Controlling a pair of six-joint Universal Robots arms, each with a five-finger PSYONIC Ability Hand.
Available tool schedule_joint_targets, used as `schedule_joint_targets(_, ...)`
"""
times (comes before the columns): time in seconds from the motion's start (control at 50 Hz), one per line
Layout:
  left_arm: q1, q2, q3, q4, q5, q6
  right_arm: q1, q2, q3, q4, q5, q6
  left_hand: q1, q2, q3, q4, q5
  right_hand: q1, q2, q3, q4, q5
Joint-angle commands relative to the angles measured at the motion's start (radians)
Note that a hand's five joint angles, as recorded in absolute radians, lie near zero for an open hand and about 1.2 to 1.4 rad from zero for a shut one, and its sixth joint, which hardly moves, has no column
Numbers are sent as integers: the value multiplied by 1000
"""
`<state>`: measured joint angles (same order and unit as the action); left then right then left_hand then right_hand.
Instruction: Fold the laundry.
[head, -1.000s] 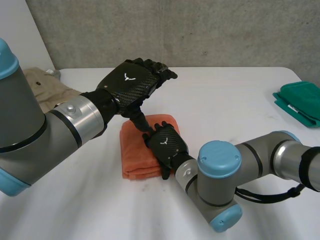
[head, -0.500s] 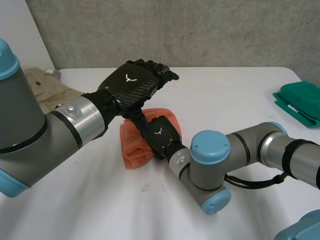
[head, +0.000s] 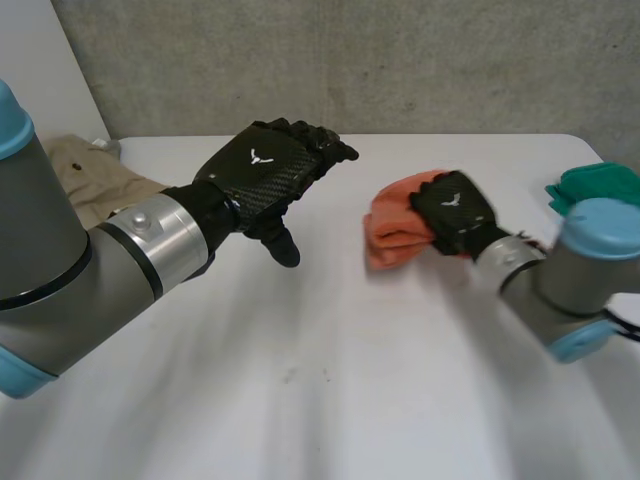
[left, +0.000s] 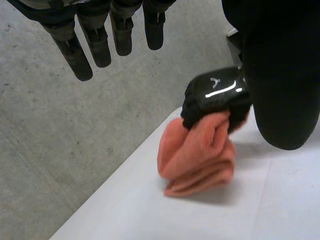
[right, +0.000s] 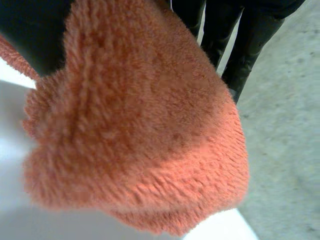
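My right hand (head: 452, 215) is clamped on the orange towel (head: 395, 225). Its fingers are curled tight round the top of the folded bundle, and the thumb is hidden in the cloth. In the left wrist view I see the shiny black back of the right hand (left: 215, 92) sitting on top of the towel (left: 197, 157), which hangs down from it in soft, thick folds. The towel is bunched where the hand grips it and rounder at the bottom. I cannot tell if the bottom touches the white table (head: 330, 380) or hangs just above it. In the right wrist view the towel (right: 135, 125) looks fuzzy and loopy, like a bath towel, and the dark fingers (right: 240, 45) poke out behind it.

My left hand (head: 265, 170) holds nothing. Its fingers (left: 95, 30) are almost straight, close side by side, and the thumb (left: 280, 75) sticks out apart from them. The hand is up over the table, well apart from the towel. Its back is smooth and black with a woven look.

The towel is on the right half of the table, between my 2 hands. A folded green cloth (head: 600, 195) lies at the right edge of the table, near my right arm. A beige cloth (head: 85, 170) lies at the far left, behind my left arm.
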<state>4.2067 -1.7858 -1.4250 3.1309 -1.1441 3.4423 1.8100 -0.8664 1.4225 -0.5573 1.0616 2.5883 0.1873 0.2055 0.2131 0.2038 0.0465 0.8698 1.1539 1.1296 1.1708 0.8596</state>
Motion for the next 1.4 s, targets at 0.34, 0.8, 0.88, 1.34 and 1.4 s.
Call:
schedule_joint_targets(0.34, -1, -1, -8, 3, 1, 0, -362, 133, -537, -348, -239, 530, 23, 5, -3, 7, -10, 527, 242, 267, 225, 362)
schedule_joint_targets(0.8, -11, -14, -17, 8, -5, 0, -676, 495, -666, -404, -420, 690, 32, 14, 6, 16, -2, 527, 242, 267, 225, 362)
schedule_joint_targets(0.88, -11, -17, -17, 9, -8, 0, -715, 527, -634, -404, -466, 678, 32, 14, 6, 16, -2, 527, 242, 267, 225, 362)
schedule_joint_targets(1.34, -31, -4, -19, 6, -8, 0, -750, 328, -542, 6, -441, 503, 32, 14, 6, 16, -2, -695, -979, -955, -996, -860)
schedule_joint_targets(1.4, -30, -3, -22, 6, -8, 0, -758, 290, -533, 86, -388, 420, 29, 11, 3, 13, -5, -695, -979, -955, -996, -860)
